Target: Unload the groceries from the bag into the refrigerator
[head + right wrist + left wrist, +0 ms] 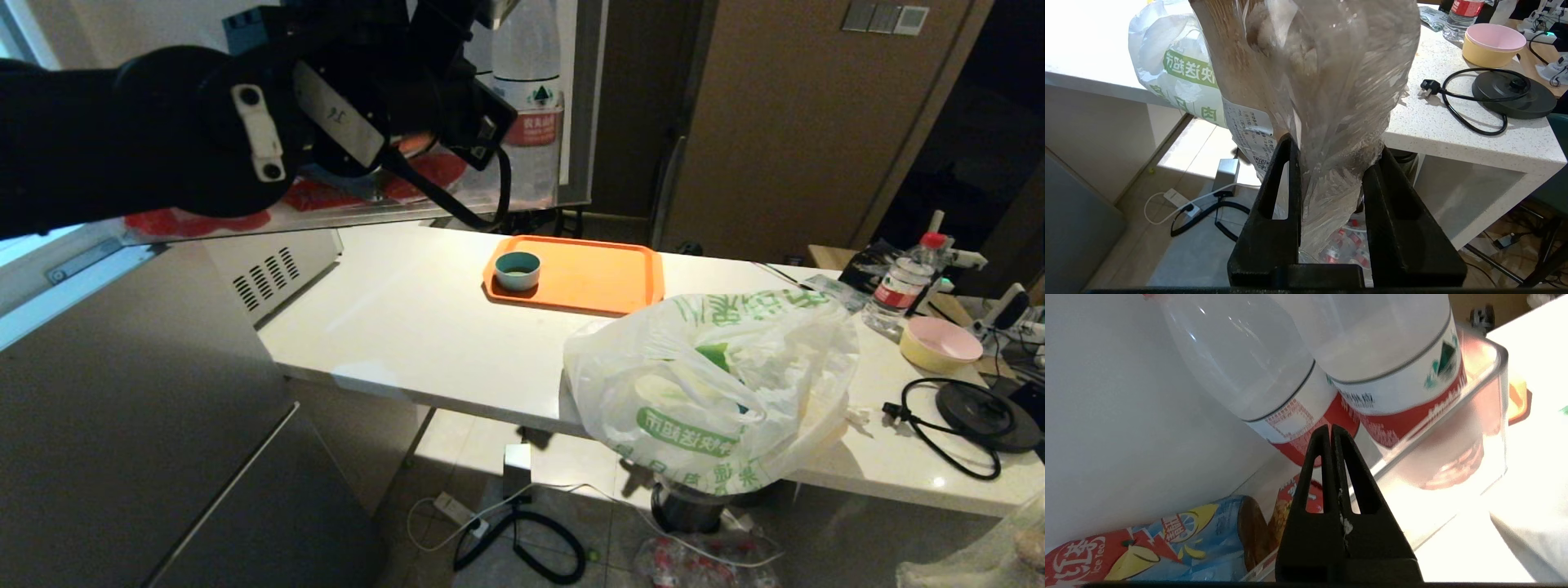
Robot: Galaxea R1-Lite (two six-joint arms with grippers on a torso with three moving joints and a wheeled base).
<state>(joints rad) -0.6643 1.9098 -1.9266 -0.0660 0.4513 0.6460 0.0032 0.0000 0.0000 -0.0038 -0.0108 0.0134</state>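
Left gripper (1331,430) clenched empty at the fridge door shelf; right gripper (1331,155) grasping a crinkly clear pack of pale lumps (1327,81).

The white plastic bag (718,392) slumps over the counter's (408,327) near edge, contents mostly hidden. Smooth water bottles (1392,355) crowd the clear door shelf (1490,416), leaving little room. The refrigerator's (122,441) grey steel front fills the lower left.

On the table (424,327), the bag (710,392) sits at the near edge. The tray (604,278) lies behind the bag and carries a cup (518,270). A bowl (940,341) stands right of the bag, and the refrigerator (122,425) stands left of the table.
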